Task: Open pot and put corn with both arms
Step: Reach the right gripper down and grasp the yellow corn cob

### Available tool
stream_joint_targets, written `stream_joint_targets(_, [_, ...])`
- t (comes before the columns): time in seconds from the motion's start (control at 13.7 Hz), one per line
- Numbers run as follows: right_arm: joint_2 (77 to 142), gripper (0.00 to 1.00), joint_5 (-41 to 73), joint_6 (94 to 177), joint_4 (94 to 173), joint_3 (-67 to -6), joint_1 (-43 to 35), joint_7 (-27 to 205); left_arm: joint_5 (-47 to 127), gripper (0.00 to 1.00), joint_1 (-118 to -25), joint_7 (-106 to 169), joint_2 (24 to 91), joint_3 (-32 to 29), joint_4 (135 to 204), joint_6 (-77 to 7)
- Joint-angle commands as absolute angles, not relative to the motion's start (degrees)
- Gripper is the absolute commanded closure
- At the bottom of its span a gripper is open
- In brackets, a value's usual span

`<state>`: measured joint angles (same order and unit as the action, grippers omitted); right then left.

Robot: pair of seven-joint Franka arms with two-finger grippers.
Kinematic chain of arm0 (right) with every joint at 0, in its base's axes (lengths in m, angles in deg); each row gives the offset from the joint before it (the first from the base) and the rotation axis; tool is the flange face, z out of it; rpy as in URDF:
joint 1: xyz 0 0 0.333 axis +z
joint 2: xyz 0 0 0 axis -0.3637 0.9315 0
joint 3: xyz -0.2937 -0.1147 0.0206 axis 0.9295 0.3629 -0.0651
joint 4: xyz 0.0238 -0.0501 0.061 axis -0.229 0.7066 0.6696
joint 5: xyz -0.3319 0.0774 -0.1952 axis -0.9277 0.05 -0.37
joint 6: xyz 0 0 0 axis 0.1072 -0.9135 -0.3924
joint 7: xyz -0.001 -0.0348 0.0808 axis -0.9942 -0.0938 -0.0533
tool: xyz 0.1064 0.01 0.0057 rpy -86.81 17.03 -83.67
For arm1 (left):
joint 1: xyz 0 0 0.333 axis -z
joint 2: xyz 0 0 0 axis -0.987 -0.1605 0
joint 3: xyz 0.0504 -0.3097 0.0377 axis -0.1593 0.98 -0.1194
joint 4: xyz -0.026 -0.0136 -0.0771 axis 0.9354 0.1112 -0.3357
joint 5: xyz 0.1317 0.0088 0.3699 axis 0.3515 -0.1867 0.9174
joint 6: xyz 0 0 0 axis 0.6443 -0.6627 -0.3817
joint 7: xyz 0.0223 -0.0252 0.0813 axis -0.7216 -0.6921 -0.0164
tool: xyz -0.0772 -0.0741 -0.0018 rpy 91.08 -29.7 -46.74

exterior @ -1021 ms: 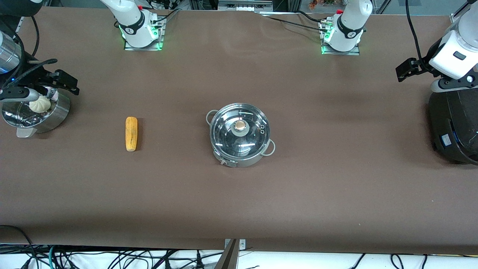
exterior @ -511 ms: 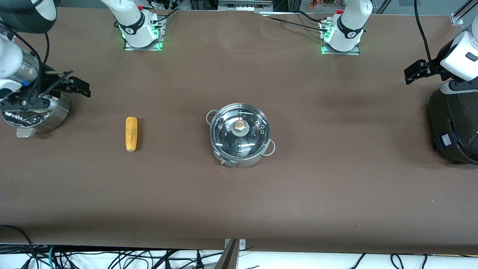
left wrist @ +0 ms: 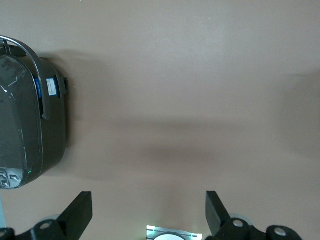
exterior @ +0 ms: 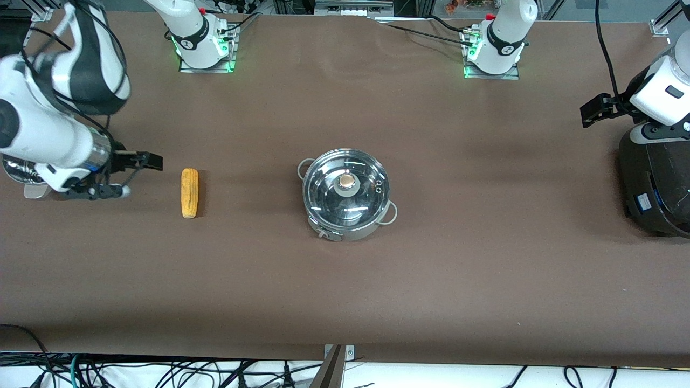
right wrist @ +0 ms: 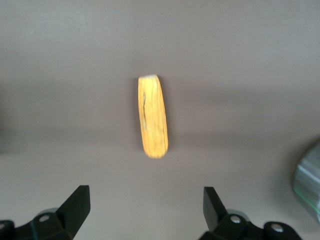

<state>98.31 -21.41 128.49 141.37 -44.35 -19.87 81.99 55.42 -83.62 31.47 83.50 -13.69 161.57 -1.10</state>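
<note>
Right tool coming down near the corn, fingers spread, nothing held.

The right tool [exterior: 135, 175] is coming down, still high over the tabletop [exterior: 485, 258], with its fingers wide apart and empty. The corn [exterior: 189, 193] lies below it, toward the pot [exterior: 346, 193], its long axis running from the robots' bases toward the front camera. In the right wrist view the corn [right wrist: 153, 116] sits ahead of the gap between the fingers, lengthwise to it, so I judge moving further down and ahead would let the fingers close across its width. The pot, lid [exterior: 345, 188] on, stands mid-table, well apart from both tools. The left tool [left wrist: 149, 210] (also open and empty) waits up near the black cooker [exterior: 655, 183], so the right arm is plainly the nearer one to the corn.
</note>
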Motion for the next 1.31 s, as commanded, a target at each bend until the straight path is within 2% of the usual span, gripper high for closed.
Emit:
stream_joint_targets(0.0, [101.46,0.00,-21.48,138.92,147.04,-44.34,-19.57,81.19,53.86,0.00,-84.02,31.00,83.58,-13.17,160.75,-0.99])
stream_joint_targets(0.29, [104.72,0.00,-21.48,154.30,155.38,-44.43,-19.05,77.16,53.14,0.00,-84.10,30.21,83.67,-13.08,160.93,-0.90])
stream_joint_targets(0.44, [106.38,0.00,-21.40,159.24,157.86,-44.34,-17.46,76.80,53.14,0.00,-84.19,30.30,83.67,-13.17,160.93,-0.90])
stream_joint_targets(1.02, [112.36,0.00,-22.19,162.60,157.69,-43.82,-17.55,76.88,53.32,0.00,-85.51,30.30,83.67,-13.26,161.02,0.51])
stream_joint_targets(1.09, [112.46,0.02,-22.19,163.04,157.69,-43.82,-17.55,76.88,53.14,0.00,-85.16,30.38,83.67,-13.17,160.84,0.07])
stream_joint_targets(1.24, [112.72,0.18,-22.19,163.13,157.69,-43.82,-17.55,76.97,52.44,0.00,-85.16,30.38,83.67,-12.91,160.84,-0.02])
